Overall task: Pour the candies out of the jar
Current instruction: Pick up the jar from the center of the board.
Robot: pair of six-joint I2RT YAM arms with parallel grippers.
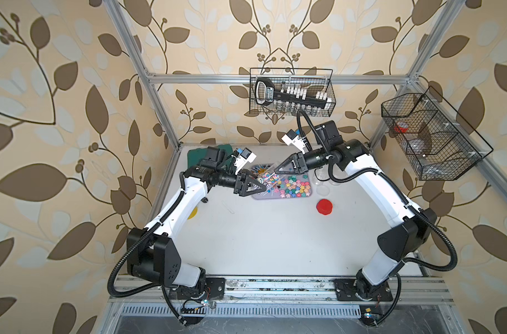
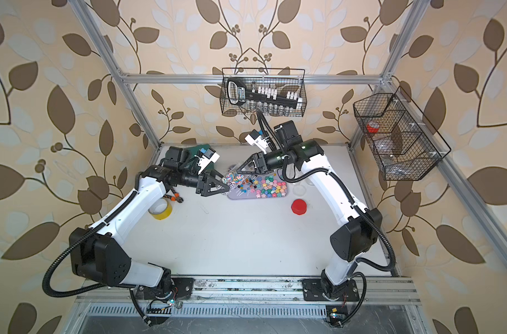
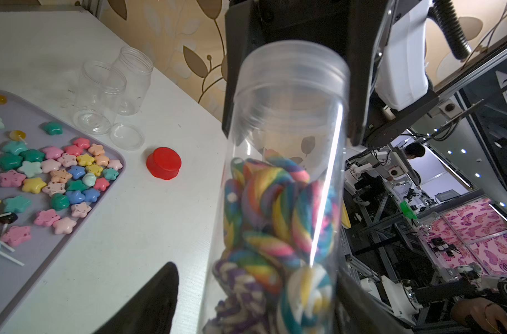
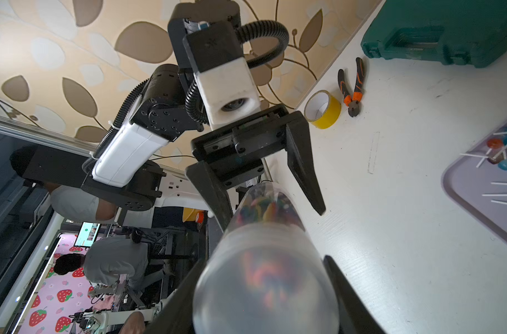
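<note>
**Bimanual pour, part-way through.** The tray [image 3: 23, 274] already carried a spread of star-shaped candies [image 3: 58, 173] and stick lollipops [image 3: 3, 248]. Two empty jars [image 3: 101, 98] stood just beside it on the table [image 1: 261, 245], with a clear lid [image 3: 127, 136] and a red cap [image 3: 163, 163] near them. That share of the work read as done.

The jar [image 3: 287, 144] in hand was still loaded with rainbow-swirled candies [image 3: 275, 208], and none was seen leaving it, so emptying it was what remained.

**Position.** In both top views the jar was held off the table between the two arms, over the end of the tray nearer the left arm.

**Grip.**
- The right gripper [image 1: 276, 172] was clamped on the jar's threaded neck.
- The left gripper [image 4: 271, 214] stood spread around the opposite end. One finger was at the wall and the other was apart from it, so this was not a grip.

**Axis.** The long axis ran from one gripper to the other.
- The neck pointed toward the right arm and the base toward the left.
- The sweets lay heaped at the base end, which suggested that end was the lower one.
- On that reading the mouth faced away from the tray and had yet to be tipped down.
- Whether a clear cap closed the neck could not be told, since that end was blurred in the right wrist view.
</note>
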